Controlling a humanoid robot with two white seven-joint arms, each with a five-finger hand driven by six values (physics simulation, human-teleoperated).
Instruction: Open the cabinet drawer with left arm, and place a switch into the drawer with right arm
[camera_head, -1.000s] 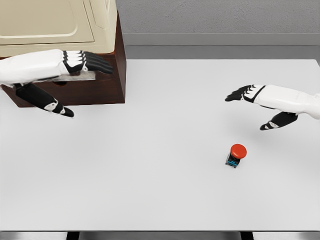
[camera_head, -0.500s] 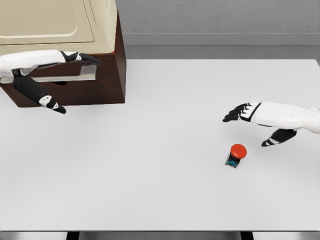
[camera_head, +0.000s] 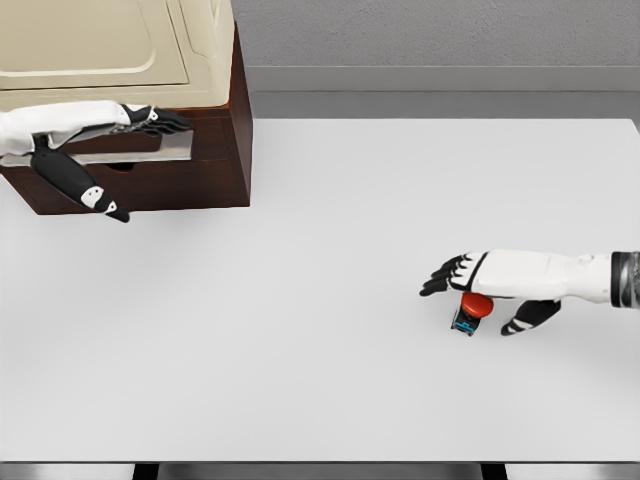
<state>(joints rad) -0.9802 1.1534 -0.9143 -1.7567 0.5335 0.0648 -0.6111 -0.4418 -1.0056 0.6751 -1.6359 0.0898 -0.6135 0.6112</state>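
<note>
Right hand (camera_head: 500, 285) lowered over seemingly upright switch (camera_head: 470, 314)

Simulated lab bench: bare white table (camera_head: 320, 380) (flat rendered look), grey wall (camera_head: 440, 35).

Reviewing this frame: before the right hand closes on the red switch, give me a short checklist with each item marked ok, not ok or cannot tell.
1. Right hand over the switch: ok, palm covers part of the red cap.
2. Right fingers open for the grasp: ok, spread, thumb apart below.
3. Switch upright on the table: ok.
4. Left hand at the drawer front: ok, fingers lie along the metal handle.
5. Handle actually gripped: cannot tell.
6. Drawer open enough to receive the switch: not ok, no opening visible.
</note>
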